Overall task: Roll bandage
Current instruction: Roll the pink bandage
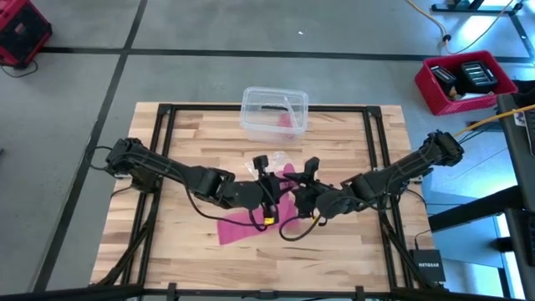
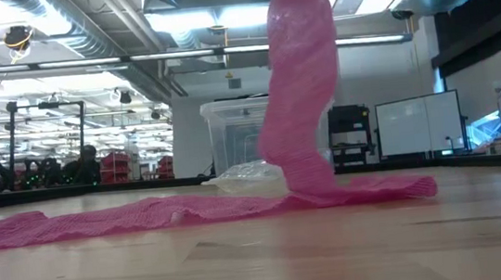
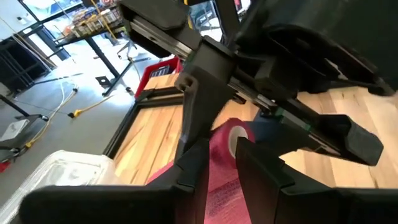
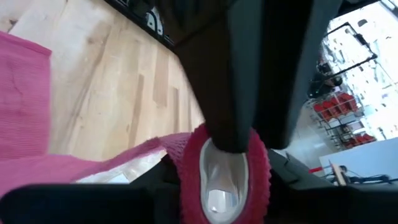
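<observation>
The pink bandage [image 1: 242, 224] lies as a flat strip on the wooden table. One part rises from it [image 2: 303, 106] to a small roll with a white core [image 4: 224, 177], held above the table's middle. My left gripper [image 1: 269, 194] and my right gripper [image 1: 299, 192] meet there tip to tip, only the right one shut on the bandage. The low view shows neither gripper, only the strip climbing out of the picture's top. My left gripper has its two fingers part open at the pink strip [image 3: 221, 180], just beside the roll [image 3: 239, 134]. The fingers come level from the table's left. The strip hangs below to the table, loosely twisted. My right gripper has the roll's pink outside [image 4: 258, 168] between its two fingers, which come from the table's right, facing the roll's open end. The roll is lifted clear of the table. The fingertips themselves are hidden by the roll and the left gripper's fingers [image 4: 230, 93].
A clear plastic box [image 1: 274, 113] stands at the table's far edge, middle. A small clear wrapper [image 1: 272, 161] lies just behind the grippers. A red crate [image 1: 466, 79] stands on the floor beyond the table's right. Bare wood shows at the left and right.
</observation>
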